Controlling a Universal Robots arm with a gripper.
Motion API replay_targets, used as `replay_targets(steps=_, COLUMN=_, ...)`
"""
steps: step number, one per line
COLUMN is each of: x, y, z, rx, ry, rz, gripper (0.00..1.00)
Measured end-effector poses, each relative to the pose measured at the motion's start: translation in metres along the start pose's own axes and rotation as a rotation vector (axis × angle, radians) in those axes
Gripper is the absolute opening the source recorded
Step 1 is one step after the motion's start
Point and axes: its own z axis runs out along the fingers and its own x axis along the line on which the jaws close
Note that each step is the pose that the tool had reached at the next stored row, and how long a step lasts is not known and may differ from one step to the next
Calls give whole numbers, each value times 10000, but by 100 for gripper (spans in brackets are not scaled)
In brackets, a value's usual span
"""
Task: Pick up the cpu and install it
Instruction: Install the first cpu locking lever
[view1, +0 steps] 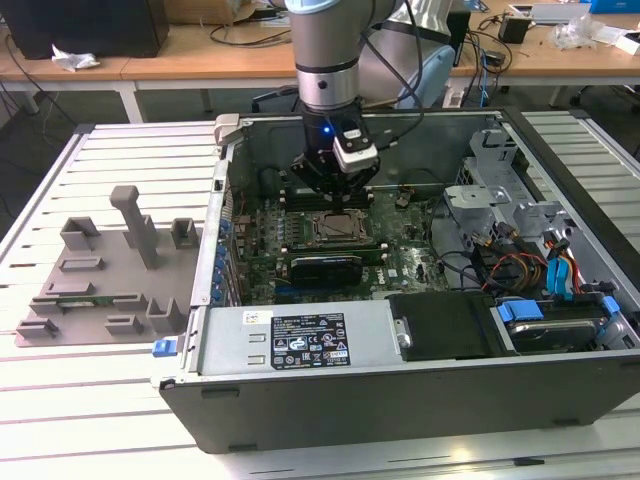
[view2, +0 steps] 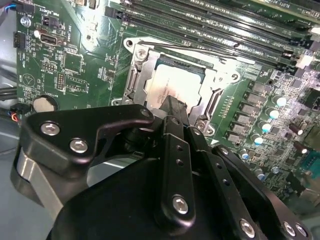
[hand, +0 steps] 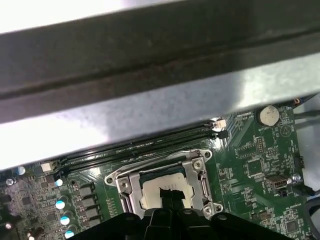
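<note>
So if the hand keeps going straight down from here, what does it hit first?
Most likely the cpu lying in the socket on the motherboard; the hand points right at it, though the gap is hard to judge.

One robot arm with one gripper stands over one open computer case, which holds one motherboard and one cpu, beside one grey moulded tray.

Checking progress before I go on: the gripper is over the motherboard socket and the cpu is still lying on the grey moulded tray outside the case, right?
Not quite. The gripper is over the motherboard socket, but the cpu already sits in that socket, as the second wrist view shows. In the exterior view the grey moulded tray holds no chip.
</note>
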Motion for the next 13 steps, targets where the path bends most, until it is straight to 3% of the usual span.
replay_targets(steps=6, x=-19, y=-6, z=-115, rx=-1, ry=2, rz=-1, gripper=11)
replay_targets(steps=9, x=-36, y=-16, z=-255, rx=2, ry=1, rz=-1, gripper=11)
replay_targets(steps=10, x=-38, y=-15, z=-259, rx=32, ry=-7, rz=-6, gripper=11)
replay_targets(steps=13, x=-43, y=-24, z=-264, rx=240, ry=-47, rz=-28, gripper=11)
